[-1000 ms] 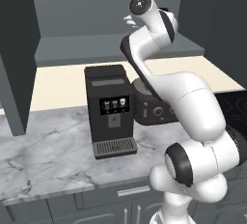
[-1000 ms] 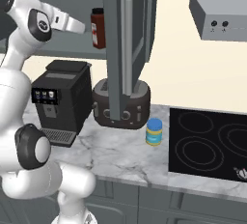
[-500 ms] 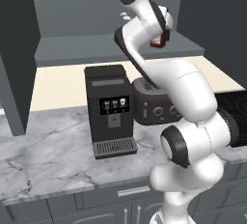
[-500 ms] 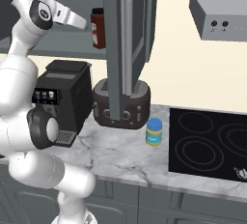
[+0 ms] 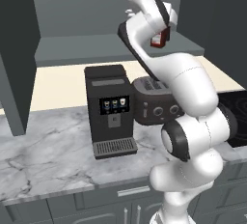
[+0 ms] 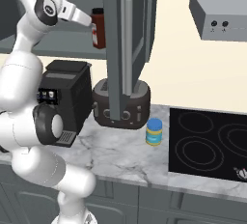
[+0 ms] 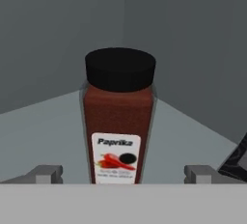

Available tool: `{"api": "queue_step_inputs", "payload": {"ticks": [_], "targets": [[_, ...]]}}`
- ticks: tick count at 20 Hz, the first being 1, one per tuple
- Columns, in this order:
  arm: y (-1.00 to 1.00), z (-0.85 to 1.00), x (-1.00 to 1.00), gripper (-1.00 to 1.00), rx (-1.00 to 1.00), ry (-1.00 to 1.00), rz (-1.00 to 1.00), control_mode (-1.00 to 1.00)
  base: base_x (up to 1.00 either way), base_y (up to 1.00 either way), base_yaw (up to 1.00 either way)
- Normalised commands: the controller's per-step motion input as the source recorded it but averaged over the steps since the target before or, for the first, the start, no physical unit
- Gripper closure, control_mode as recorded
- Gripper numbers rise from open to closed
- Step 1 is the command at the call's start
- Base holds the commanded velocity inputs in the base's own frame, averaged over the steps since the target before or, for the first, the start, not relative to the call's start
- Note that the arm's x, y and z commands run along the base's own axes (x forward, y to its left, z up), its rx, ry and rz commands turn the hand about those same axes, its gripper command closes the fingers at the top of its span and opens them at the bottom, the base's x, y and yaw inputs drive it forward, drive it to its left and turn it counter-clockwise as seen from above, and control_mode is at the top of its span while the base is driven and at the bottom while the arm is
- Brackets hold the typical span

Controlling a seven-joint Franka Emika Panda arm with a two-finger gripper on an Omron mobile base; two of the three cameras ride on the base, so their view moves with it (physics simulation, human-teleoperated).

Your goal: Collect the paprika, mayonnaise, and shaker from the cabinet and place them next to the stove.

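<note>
You are looking along the tool [image 7: 123,174], whose two grey fingertips stand wide apart with nothing between them, one on each side of the tall dark-red paprika bottle with a black cap and white-and-red label [image 7: 119,117], which stands upright on the grey inner shelf [image 7: 43,126] of the dark grey wall cabinet [image 6: 128,30]. Below, on the grey-veined marble worktop [image 6: 120,155], the short round mayonnaise jar with a blue lid and yellow and blue bands [image 6: 154,132] stands just beside the flat glossy black stove [image 6: 210,143], near a dark toaster [image 6: 120,105] and a black coffee machine [image 5: 110,109].
</note>
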Motion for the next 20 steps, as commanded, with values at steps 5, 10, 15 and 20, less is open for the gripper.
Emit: {"api": "queue_step_inputs", "payload": {"ticks": [5,10,15,20], "targets": [[-0.04,0.00,0.01,-1.00,0.00,0.00,0.00,-1.00,0.00,0.00,0.00],[0.00,-0.01,0.00,-1.00,0.00,0.00,0.00,-1.00,0.00,0.00,0.00],[0.02,-0.03,0.05,-1.00,0.00,0.00,0.00,-1.00,0.00,0.00,0.00],[0.16,-0.04,0.15,-1.00,0.00,0.00,0.00,-1.00,0.00,0.00,0.00]]}}
